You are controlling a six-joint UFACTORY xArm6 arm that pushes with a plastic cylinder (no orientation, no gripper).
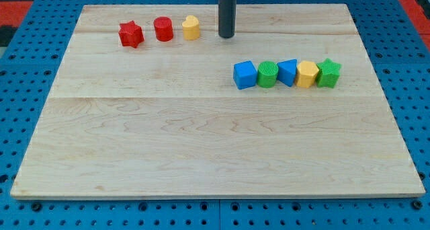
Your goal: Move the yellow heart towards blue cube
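**A:** Rod first: where does my tip (pixel 226 36) stand?

**B:** Near the view's top of the table (pixel 201 142), just to the view's right of the yellow heart (pixel 191 28), with a small gap between them. No pincer exists on this arm, so there is nothing to call wide or narrow; the rod only pushes.

**A:** And the heart itself?

**B:** It ends a short row at the view's top left: red star (pixel 131 34), red cylinder (pixel 163 29), then the heart. The blue cube (pixel 245 74) sits lower and further right, at the left end of a tight line with a green cylinder (pixel 267 74), a second blue block (pixel 287 72), a yellow block (pixel 308 74) and a green star (pixel 328 73).

**A:** So which step is this?

**B:** Approach, I judge. The heart looks untouched and well apart from the cube.

**A:** What does the next move need?

**B:** My tip is on the wrong side. It should go round to the heart's upper left, without nudging the heart or the red cylinder, and then push down and right towards the cube.
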